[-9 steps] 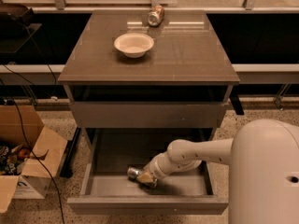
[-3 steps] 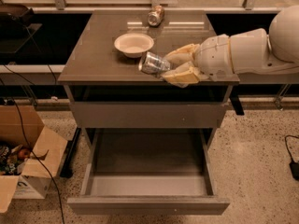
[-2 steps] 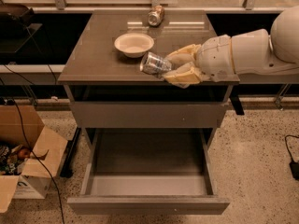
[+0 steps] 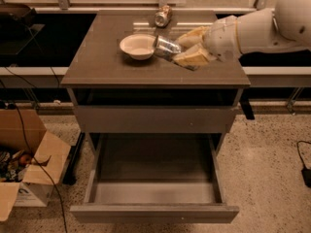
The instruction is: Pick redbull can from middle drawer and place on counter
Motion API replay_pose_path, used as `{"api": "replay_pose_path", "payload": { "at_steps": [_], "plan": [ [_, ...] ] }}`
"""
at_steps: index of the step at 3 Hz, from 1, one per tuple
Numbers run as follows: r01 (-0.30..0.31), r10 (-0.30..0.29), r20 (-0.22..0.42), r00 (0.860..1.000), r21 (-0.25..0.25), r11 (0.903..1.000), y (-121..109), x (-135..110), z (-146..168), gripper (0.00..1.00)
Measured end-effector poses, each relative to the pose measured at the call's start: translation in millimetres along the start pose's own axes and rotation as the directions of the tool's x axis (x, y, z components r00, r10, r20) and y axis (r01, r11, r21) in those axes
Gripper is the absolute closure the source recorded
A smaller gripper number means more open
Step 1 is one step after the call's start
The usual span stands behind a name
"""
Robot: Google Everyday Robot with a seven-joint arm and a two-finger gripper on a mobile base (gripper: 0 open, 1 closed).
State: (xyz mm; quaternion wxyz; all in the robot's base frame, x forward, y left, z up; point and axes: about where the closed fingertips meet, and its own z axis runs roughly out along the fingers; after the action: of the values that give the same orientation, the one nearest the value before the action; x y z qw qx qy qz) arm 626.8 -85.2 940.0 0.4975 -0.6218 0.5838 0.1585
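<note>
Camera view: we see white arm (image 4: 252, 28) extended from right, forearm roughly level over grey-brown glossy counter (image 4: 107, 57). Beige two-finger gripper (image 4: 179, 46) sits just right of white round bowl (image 4: 138, 46), jaws clenched on slim dented silver redbull can (image 4: 166, 46), which is tilted beside bowl's right rim. Wide grey middle drawer (image 4: 153, 193) stands open, below bowl.

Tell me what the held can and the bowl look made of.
The redbull can, held in the gripper above the counter, looks like shiny metal: silvery glints. The white bowl looks matte, perhaps plastic or paper; I cannot tell which.
</note>
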Motion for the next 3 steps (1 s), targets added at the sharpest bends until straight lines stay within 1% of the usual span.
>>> {"api": "replay_pose_path", "payload": {
  "at_steps": [1,2,3],
  "plan": [
    [-0.020,0.021,-0.036,0.999,0.028,0.9994,-43,23,6,1.00],
    [-0.055,0.061,-0.098,0.993,0.061,0.9966,-76,57,10,1.00],
    [-0.101,0.115,-0.158,0.981,0.093,0.9906,-96,96,11,1.00]
  ]
}}
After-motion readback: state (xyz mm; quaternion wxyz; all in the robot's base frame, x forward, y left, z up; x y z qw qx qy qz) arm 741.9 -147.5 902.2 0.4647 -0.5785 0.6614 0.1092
